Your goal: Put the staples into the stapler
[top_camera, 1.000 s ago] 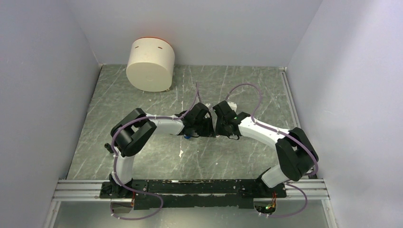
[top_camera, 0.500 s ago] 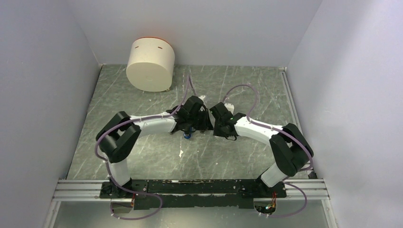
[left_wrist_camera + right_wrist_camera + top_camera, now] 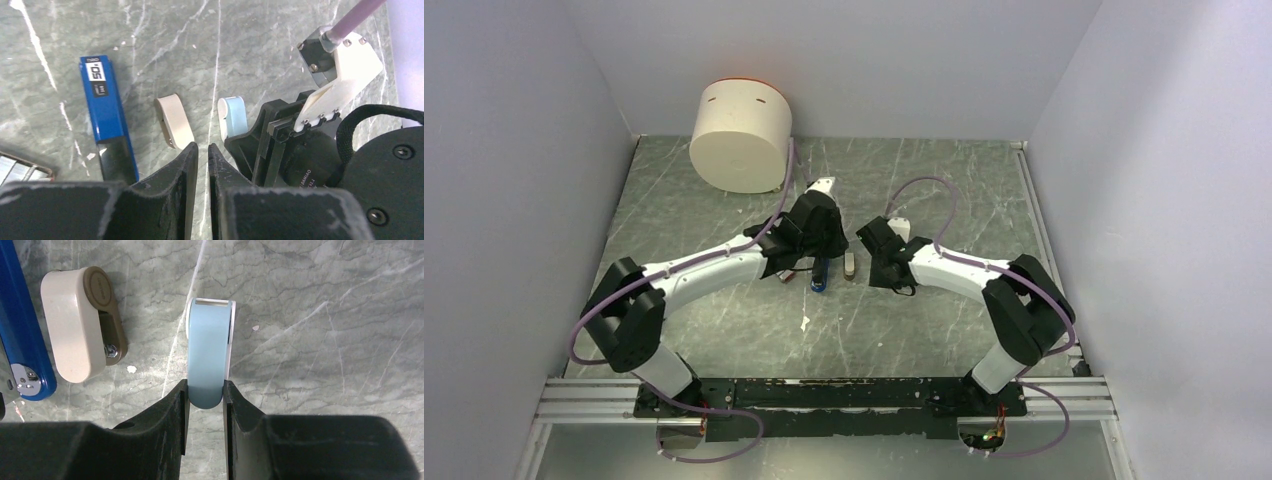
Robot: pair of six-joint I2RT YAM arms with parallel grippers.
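Observation:
The blue stapler lies flat on the table, its black part at the near end; it also shows in the top view and at the left edge of the right wrist view. A silvery ribbed bit with a red edge, apparently the staples, peeks in at the bottom left and is mostly hidden. My left gripper is nearly shut and empty, well above the table between the tan and pale-blue pieces. My right gripper is shut on the pale-blue oblong piece, which rests on the table.
A tan oblong piece lies between the stapler and the pale-blue piece. A large cream cylinder stands at the back left. The two grippers sit close together mid-table, the right one just right of my left fingers.
My left arm has stretched out and its gripper has moved back and left, uncovering the stapler and the tan piece. My right gripper has shifted slightly left.

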